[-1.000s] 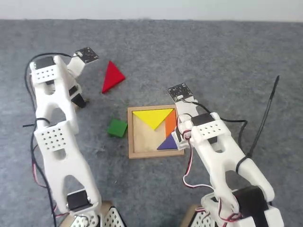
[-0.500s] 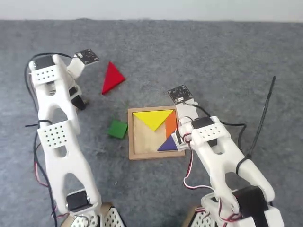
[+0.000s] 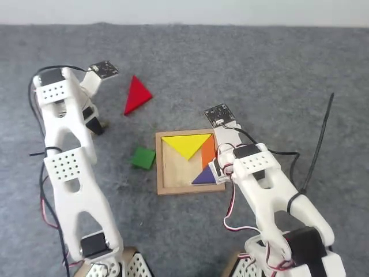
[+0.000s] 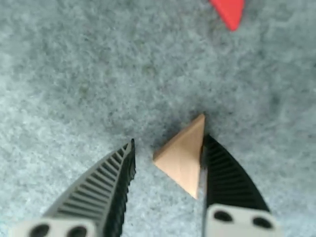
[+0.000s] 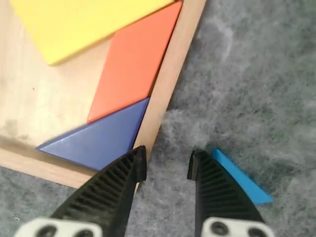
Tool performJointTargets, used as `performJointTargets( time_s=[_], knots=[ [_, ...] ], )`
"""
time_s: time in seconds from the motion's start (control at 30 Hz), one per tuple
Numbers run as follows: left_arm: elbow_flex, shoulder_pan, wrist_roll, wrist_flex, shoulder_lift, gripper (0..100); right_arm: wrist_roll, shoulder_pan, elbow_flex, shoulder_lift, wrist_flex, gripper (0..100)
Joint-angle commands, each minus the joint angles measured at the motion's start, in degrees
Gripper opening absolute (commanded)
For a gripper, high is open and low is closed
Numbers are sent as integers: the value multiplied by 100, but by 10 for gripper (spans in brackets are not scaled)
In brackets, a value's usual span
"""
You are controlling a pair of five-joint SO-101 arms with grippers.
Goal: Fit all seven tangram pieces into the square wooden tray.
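Observation:
The square wooden tray (image 3: 159, 167) holds a yellow triangle (image 3: 187, 143), an orange parallelogram (image 3: 207, 151) and a dark blue triangle (image 3: 204, 175). On the carpet lie a red triangle (image 3: 136, 95) and a green square (image 3: 142, 157). At the far left my left gripper (image 4: 168, 148) stands open around a plain wood triangle (image 4: 182, 155), which touches one finger. My right gripper (image 5: 167, 155) is open with nothing between its fingers, low over the carpet just outside the tray rim (image 5: 170, 84). A light blue piece (image 5: 242, 182) lies beside one of its fingers.
Grey carpet covers the whole table. The tray's bare wood (image 3: 176, 167) shows on the side toward the green square. The tip of the red triangle (image 4: 228, 11) lies a short way beyond my left gripper. A black cable (image 3: 320, 144) arcs up on the right.
My right arm has stayed in place at the tray's right edge. The left arm has shifted only a little. No piece has moved.

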Motion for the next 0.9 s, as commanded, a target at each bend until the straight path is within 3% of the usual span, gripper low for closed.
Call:
performJointTargets(
  time_s=[0.0,0.87],
  knots=[
    [259,-149,237,220,167,196,-44,31,-26,-207,-101,155],
    [268,-132,633,229,158,100,-44,31,-26,-215,-75,155]
  ],
)
